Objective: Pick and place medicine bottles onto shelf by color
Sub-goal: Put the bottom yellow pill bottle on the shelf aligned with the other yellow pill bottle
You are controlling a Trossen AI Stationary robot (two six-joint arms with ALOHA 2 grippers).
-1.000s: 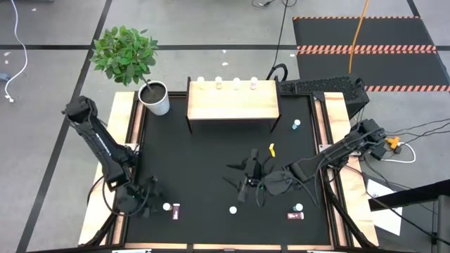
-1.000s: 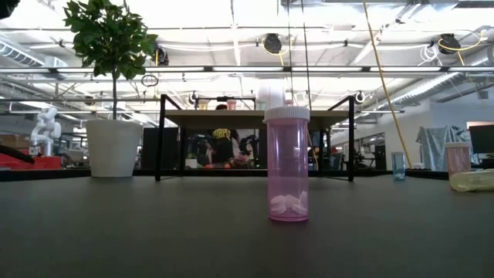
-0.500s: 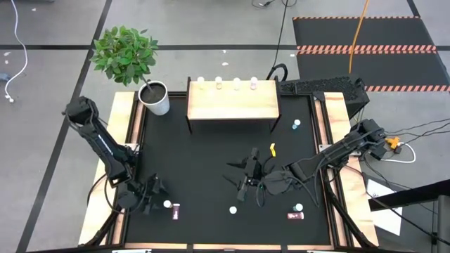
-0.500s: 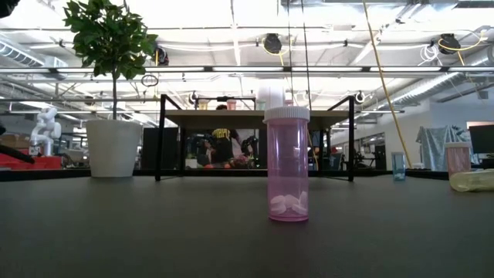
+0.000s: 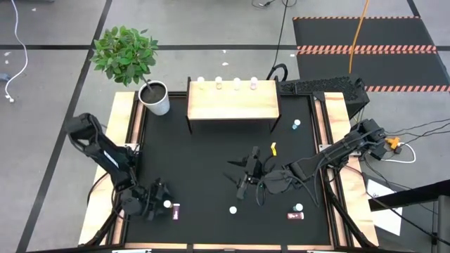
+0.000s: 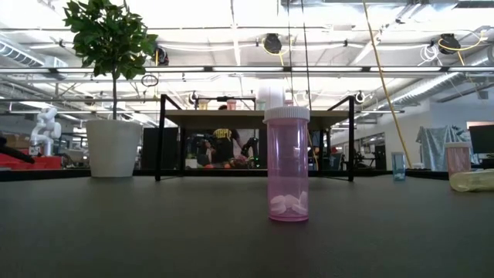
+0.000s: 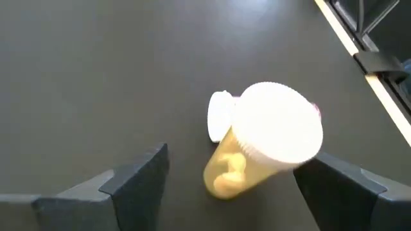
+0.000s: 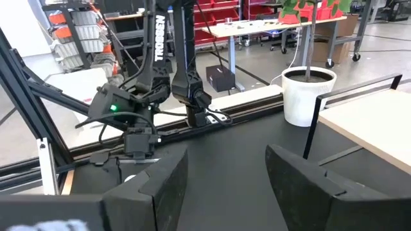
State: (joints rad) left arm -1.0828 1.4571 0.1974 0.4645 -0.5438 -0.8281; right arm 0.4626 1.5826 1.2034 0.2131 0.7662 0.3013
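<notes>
My left gripper [image 5: 159,202] is open near the table's front left. Its fingers stand on either side of an upright yellow bottle with a white cap [image 7: 263,144], without touching it; that cap also shows in the high view [image 5: 166,204]. A pink bottle [image 5: 176,209] lies just to the right of it. My right gripper [image 5: 238,180] is open and empty over the table's middle. The wooden shelf [image 5: 232,102] stands at the far side with several bottles along its far edge. Another pink bottle [image 6: 287,166] stands upright near the front middle.
A yellow bottle [image 5: 272,149] lies right of centre, a teal one [image 5: 296,125] stands at the far right, and a pink one [image 5: 295,216] lies at the front right beside a white-capped one [image 5: 299,208]. A white pot with a plant [image 5: 156,98] stands left of the shelf.
My left gripper has gone a little to the right, up to the white-capped yellow bottle, so that its fingers now stand around it. The left arm's elbow has come toward the near edge.
</notes>
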